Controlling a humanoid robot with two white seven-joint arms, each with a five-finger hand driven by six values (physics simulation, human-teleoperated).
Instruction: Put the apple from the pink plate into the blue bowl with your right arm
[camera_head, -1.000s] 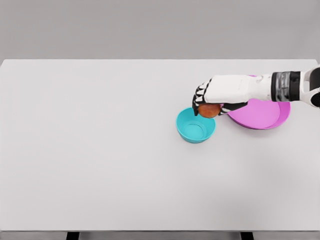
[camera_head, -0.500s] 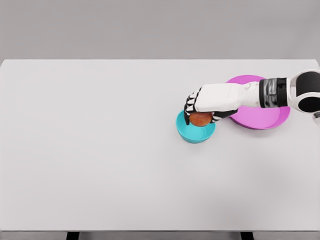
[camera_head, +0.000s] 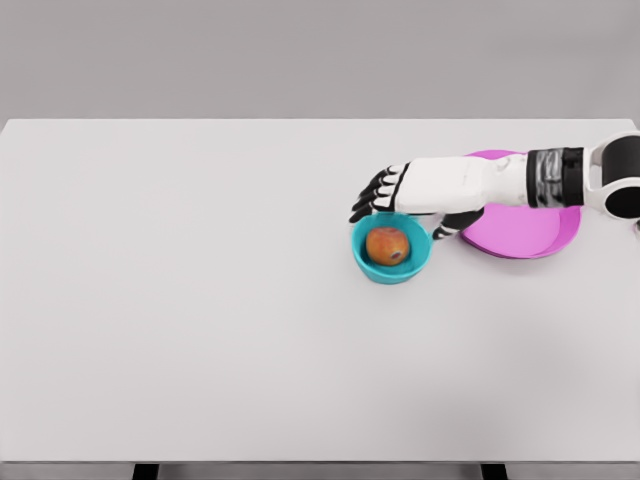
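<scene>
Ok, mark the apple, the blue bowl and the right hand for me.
apple (camera_head: 387, 245), head view, middle of the fruit inside the bowl.
blue bowl (camera_head: 390, 274), head view, near outer wall.
right hand (camera_head: 400, 190), head view, back of the hand, fingers spread above the bowl's far rim.

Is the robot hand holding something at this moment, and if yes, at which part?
Nothing is held. The right robot hand hovers with fingers spread above the far rim of the blue bowl, and the apple lies free inside it.

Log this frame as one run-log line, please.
right hand: open, above far rim of blue bowl | apple: in the bowl | pink plate: empty | left arm: not in view
</scene>
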